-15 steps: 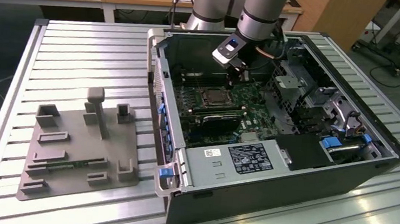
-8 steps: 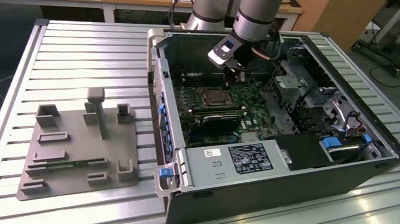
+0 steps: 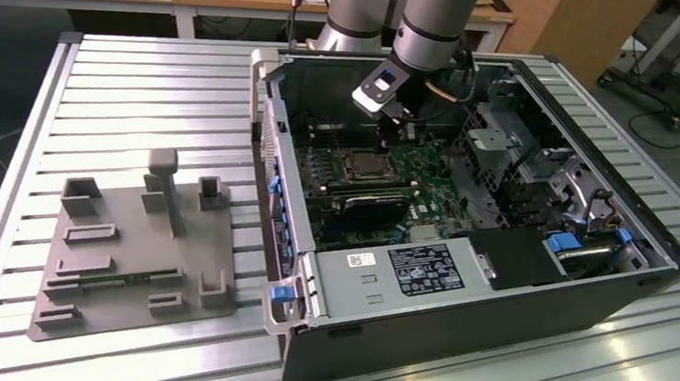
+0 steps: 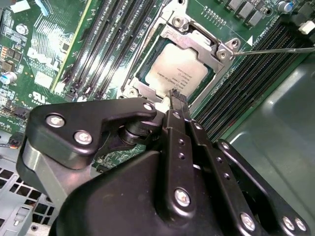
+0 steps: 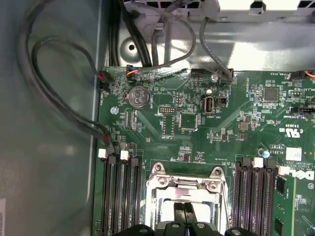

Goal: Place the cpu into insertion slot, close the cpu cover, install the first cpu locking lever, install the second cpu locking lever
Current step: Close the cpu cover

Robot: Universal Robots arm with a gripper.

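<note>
The cpu (image 4: 178, 73), a silvery square chip, lies in the insertion slot (image 3: 361, 163) on the green board inside the open computer case (image 3: 576, 308). The cpu cover (image 4: 199, 43), a silvery frame, lies flat around the chip, and it appears again in the first wrist view as the cpu cover (image 5: 187, 183). A thin metal lever (image 4: 278, 50) runs out from one socket corner across the memory slots. My gripper (image 4: 176, 97) is shut, its black fingertips (image 5: 181, 216) pressed together at the edge of the cover, with nothing visible between them. In the exterior view my gripper (image 3: 390, 130) hangs just above the socket.
Black memory slots (image 5: 120, 191) flank the socket on both sides. Loose cables (image 5: 59, 98) hang along the case wall. A power supply (image 3: 425, 270) and a drive cage (image 3: 511, 141) crowd the case. A grey fixture plate (image 3: 125, 255) sits on the slatted table at the exterior view's left.
</note>
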